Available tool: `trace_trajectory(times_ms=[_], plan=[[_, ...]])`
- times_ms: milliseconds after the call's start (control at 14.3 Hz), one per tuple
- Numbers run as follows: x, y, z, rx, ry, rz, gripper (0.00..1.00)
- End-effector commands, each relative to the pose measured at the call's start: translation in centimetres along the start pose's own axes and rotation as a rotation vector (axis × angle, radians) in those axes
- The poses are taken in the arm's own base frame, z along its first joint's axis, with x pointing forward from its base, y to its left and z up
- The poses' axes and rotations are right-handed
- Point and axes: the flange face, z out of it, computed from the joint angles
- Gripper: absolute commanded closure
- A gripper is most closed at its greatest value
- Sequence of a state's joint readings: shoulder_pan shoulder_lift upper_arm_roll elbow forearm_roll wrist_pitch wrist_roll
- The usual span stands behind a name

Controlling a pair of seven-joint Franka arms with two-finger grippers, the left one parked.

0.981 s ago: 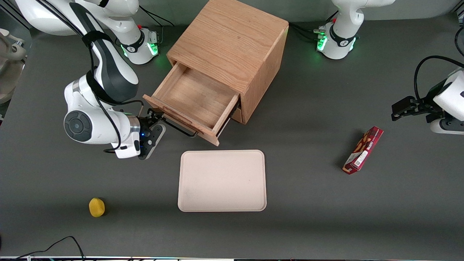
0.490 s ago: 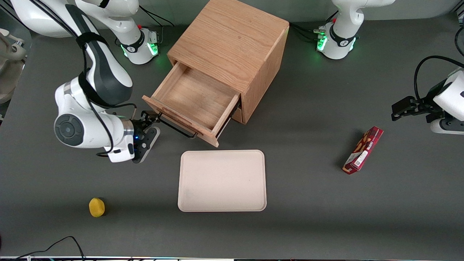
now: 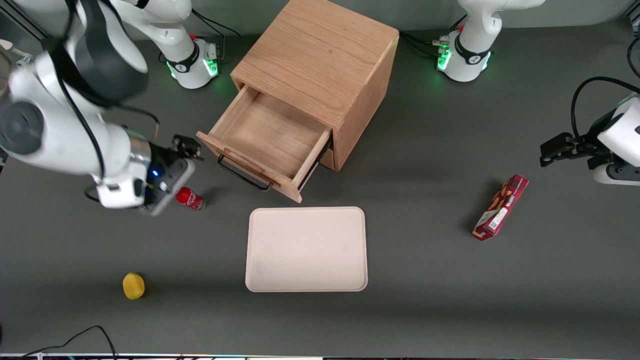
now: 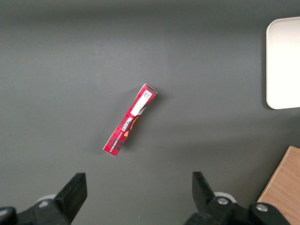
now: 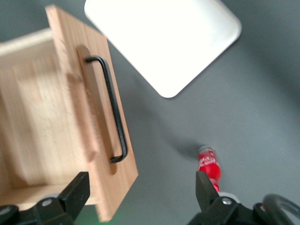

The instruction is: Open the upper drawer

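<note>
- Nearest the front camera I see a yellow fruit [image 3: 133, 286] lying on the table [image 3: 450, 300], toward the working arm's end, well clear of anything I need.
- Next is the tray [image 3: 306, 249], flat and bare, just in front of the drawer's face — I judge it sits there as a landing spot, not as part of this job.
- A red bottle [image 3: 190, 199] stands upright near the gripper [image 3: 186, 150], between it and the tray.
- The gripper hangs off the handle's end, apart from it, jaws spread wide and holding nothing; I read that as a release, since the pull looks done.
- The drawer [image 3: 265, 142] stands pulled well out of the cabinet [image 3: 320, 55], its bare wooden floor showing, the black handle [image 3: 244, 174] free.
- A red box [image 3: 501, 207] lies toward the parked arm's end.
- The right wrist view gives me what the front one cannot — the handle [image 5: 108, 108] seen square-on, standing proud of the drawer face, with nothing around it, and the bottle [image 5: 209, 166] beside one of the jaws.
- The front view alone shows how deep the drawer is out.
</note>
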State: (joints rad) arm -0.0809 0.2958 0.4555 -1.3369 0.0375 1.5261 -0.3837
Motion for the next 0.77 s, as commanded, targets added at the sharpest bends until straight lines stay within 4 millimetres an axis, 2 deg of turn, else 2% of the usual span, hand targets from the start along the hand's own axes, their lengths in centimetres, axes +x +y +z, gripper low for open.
trace_trajectory(times_ms=[0, 140, 210, 350, 420, 561, 701], plan=[[-3.0, -2.8, -6.2, -0.101, 0.061, 0.178, 0.00], [-4.6, -3.9, -9.0, -0.117, 0.105, 0.497, 0.00], [-4.8, -4.3, -9.8, -0.113, 0.131, 0.649, 0.00], [-5.6, -5.1, -10.8, -0.125, 0.153, 0.752, 0.00], [-6.1, -4.9, -11.0, -0.130, 0.155, 0.767, 0.00], [-8.9, -1.0, -11.2, -0.096, 0.109, 0.897, 0.00], [-12.0, 1.2, -12.0, -0.014, 0.086, 1.116, 0.00]])
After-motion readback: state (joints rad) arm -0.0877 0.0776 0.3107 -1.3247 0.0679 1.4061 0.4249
